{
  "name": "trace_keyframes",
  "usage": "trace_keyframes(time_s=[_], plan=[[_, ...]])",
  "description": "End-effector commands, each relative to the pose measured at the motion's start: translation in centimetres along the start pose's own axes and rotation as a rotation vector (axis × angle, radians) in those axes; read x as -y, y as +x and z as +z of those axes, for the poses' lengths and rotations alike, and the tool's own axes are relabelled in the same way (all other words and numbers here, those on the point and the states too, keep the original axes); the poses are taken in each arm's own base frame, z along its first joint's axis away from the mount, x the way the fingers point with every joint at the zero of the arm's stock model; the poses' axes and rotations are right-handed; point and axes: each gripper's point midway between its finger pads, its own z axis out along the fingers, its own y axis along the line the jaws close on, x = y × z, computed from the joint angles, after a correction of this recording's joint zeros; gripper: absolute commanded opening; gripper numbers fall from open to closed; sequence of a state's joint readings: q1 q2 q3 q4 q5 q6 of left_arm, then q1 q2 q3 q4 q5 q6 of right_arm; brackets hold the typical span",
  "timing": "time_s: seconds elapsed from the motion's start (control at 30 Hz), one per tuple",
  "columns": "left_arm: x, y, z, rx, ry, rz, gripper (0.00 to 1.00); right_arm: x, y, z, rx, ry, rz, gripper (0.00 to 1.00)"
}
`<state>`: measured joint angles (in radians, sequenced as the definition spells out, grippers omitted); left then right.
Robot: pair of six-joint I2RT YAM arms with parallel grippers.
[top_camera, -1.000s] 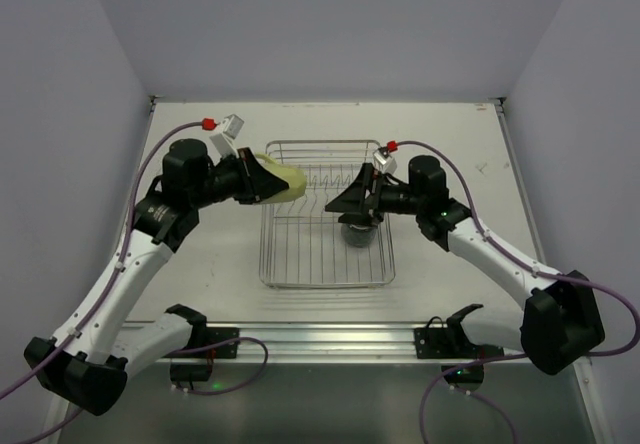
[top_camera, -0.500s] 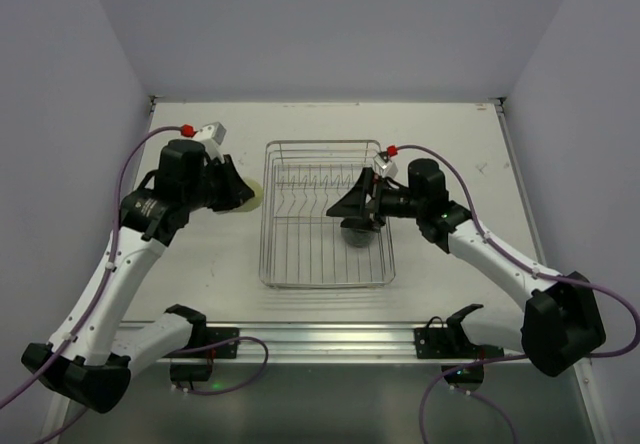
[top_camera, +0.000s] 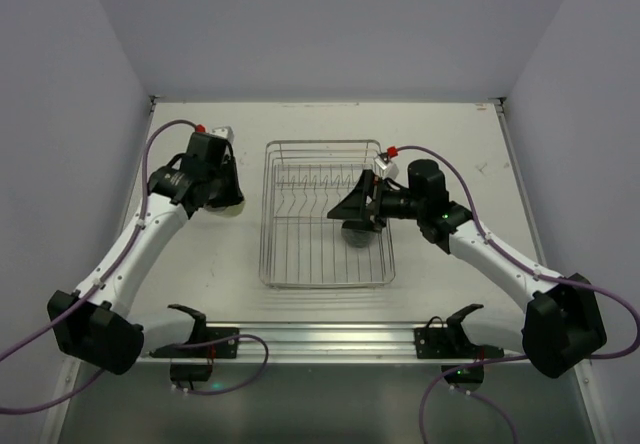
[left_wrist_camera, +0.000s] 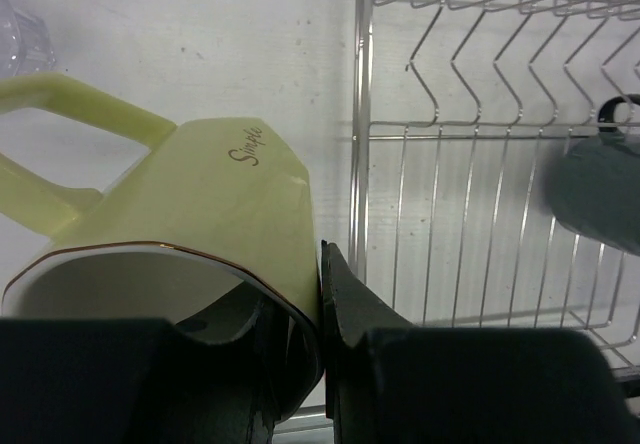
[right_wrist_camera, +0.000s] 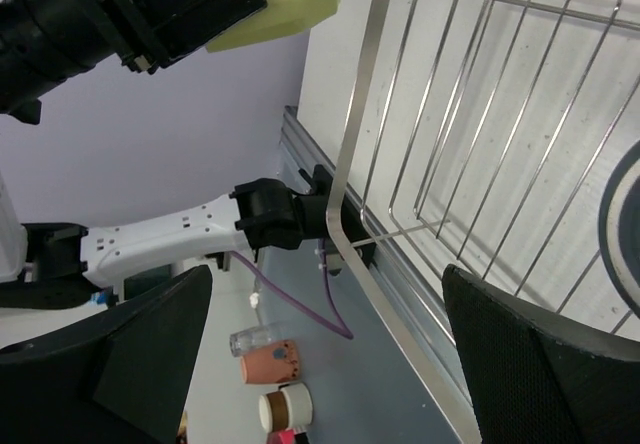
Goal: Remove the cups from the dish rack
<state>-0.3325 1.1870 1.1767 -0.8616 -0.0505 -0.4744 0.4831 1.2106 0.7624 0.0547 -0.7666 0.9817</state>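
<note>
Pale yellow, the cup (left_wrist_camera: 200, 214) has cleared the dish rack (top_camera: 266, 214) — a second ago it hung over the left rim, and now it is over the bench (top_camera: 200, 264) just beside it. The left fingers (left_wrist_camera: 360, 314) are clenched on its lip. The right fingers (right_wrist_camera: 530, 364) are spread wide above the dark mug (top_camera: 356, 232), which is in the rack — likely next out.

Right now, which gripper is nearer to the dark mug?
Right. The right gripper hangs open just over the mug in the rack; the left gripper grips a yellow cup outside the rack's left side.
</note>
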Motion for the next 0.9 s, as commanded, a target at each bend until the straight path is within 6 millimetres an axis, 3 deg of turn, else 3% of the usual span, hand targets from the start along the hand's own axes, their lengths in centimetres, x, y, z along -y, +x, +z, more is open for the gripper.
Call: trace_keyframes(time_s=[0.0, 0.33, 0.6, 0.87], plan=[[-0.5, -3.7, 0.7, 0.101, -0.047, 0.037, 0.00, 0.2, -0.8, -0.2, 0.030, 0.038, -0.052, 0.99], [-2.0, -4.6, 6.6, -0.029, -0.131, 0.092, 0.00, 1.5, -1.4, -1.2, 0.064, 0.171, -0.109, 0.99], [-4.6, -5.7, 9.2, -0.095, -0.209, 0.108, 0.00, 2.6, -1.1, -0.9, 0.051, 0.190, -0.100, 0.99], [-5.2, -5.5, 11.9, -0.130, -0.237, 0.118, 0.00, 4.2, -2.2, -2.4, 0.122, 0.338, -0.150, 0.99]])
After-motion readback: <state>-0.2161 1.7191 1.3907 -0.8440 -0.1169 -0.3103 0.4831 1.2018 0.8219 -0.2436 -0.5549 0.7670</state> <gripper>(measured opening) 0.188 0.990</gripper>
